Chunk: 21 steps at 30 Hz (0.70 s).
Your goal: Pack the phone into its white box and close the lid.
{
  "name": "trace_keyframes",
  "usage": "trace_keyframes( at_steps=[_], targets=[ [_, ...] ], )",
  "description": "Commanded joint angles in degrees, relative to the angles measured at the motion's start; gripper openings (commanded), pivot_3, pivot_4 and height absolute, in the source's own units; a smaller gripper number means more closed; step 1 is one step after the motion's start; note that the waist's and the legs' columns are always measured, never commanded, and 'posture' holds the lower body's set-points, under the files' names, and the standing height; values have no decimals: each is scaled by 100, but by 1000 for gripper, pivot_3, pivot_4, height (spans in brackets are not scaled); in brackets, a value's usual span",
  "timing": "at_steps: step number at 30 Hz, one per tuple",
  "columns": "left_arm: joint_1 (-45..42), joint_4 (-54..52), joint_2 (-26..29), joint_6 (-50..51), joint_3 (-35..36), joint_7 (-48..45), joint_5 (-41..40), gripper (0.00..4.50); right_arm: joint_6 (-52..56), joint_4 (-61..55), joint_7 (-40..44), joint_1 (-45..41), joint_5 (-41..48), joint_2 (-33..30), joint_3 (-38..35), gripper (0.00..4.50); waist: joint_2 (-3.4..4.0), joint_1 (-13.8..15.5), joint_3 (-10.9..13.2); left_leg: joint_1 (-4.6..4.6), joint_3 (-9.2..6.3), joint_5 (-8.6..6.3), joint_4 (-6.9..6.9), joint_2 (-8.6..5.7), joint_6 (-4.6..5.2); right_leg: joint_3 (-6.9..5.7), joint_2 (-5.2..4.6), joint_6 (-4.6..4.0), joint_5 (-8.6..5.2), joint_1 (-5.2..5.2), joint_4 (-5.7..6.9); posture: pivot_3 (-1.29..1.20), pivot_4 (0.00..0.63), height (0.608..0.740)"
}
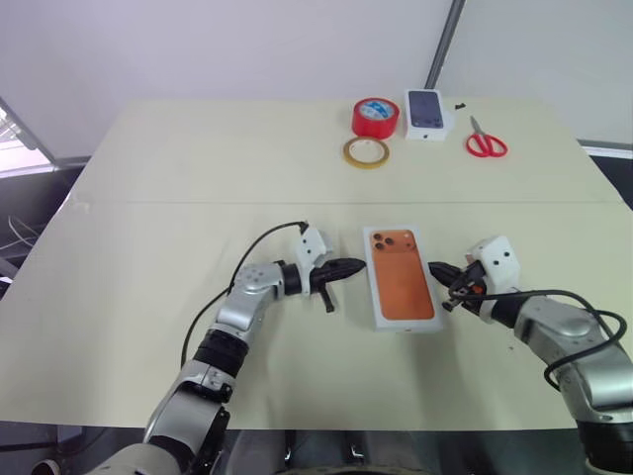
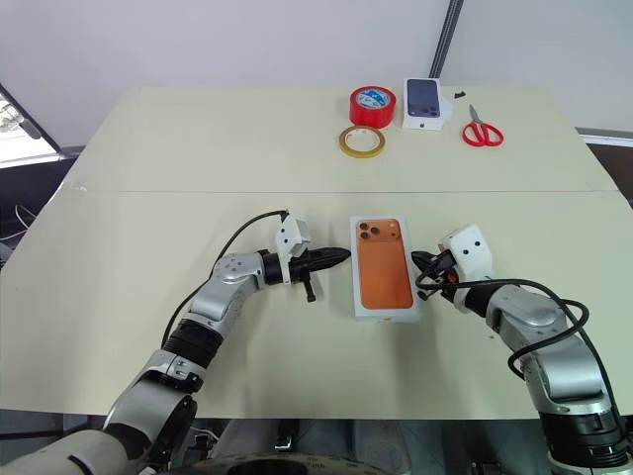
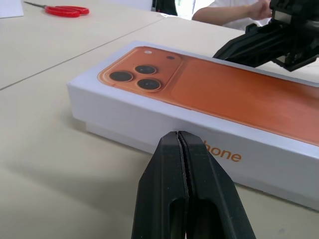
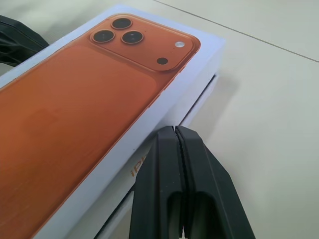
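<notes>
Beige worktop point(image 1: 148, 257) carrying the closed package at lower centre of the head view. The lid point(image 1: 400, 276), a white shell printed on top with an orange phone and three lenses, sits over the white box point(image 3: 119, 138); a strip of the box's base shows beneath the lid's edge in both wrist views, so the lid is not pressed fully down. The phone itself is hidden inside or cannot be told from the printed picture. Left pincer point(image 1: 348, 267), fingers pressed together on nothing, points level at the lid's left long side, its tip just beside that wall. Right pincer point(image 1: 442, 272), likewise closed on nothing, points at the right long side, tip at or just beside the wall; contact cannot be told. Upper centre of the frame: red tape roll point(image 1: 375, 117), yellowish tape ring point(image 1: 365, 152), small white box picturing a dark phone point(image 1: 427, 112), red-handled scissors point(image 1: 485, 142).
</notes>
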Motion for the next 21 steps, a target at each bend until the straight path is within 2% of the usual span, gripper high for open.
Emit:
trace_keyframes(
  at_steps=[1, 8, 16, 18, 21],
  targets=[
    [-159, -10, -107, -142, -89, -27, 48, 32, -104, 3, -15, -68, -86, 59, -59, 39, 0, 0, 0, 0, 0, 0, 0, 0, 0, 0, 0, 0, 0, 0, 0, 0, 150, 740],
    [-145, 5, -59, -174, -73, 3, 100, 32, -218, 74, 68, 58, -529, -51, 259, 39, 0, 0, 0, 0, 0, 0, 0, 0, 0, 0, 0, 0, 0, 0, 0, 0, 150, 740],
    [-20, 1, 64, -164, -37, 84, 155, 32, -285, 91, 146, -2, -709, -79, 270, 39, 0, -3, 0, 2, 1, 1, 0, 0, -2, 0, 1, 0, 0, 0, 3, 0, 150, 740],
    [-108, 15, 39, -174, 162, 264, 61, 32, -313, 154, 146, -60, -672, -111, 38, 39, 0, -2, 0, 2, 1, 1, 0, 0, -2, 0, 1, 0, 0, 0, 3, 0, 150, 740],
    [-451, -132, -138, 336, 685, 601, -459, 32, -296, 249, 175, -254, -334, -78, -510, 39, -3, 0, 2, 1, 1, 1, 2, 0, -2, 0, 1, 0, 0, -1, 4, 0, 150, 740]
  ],
)
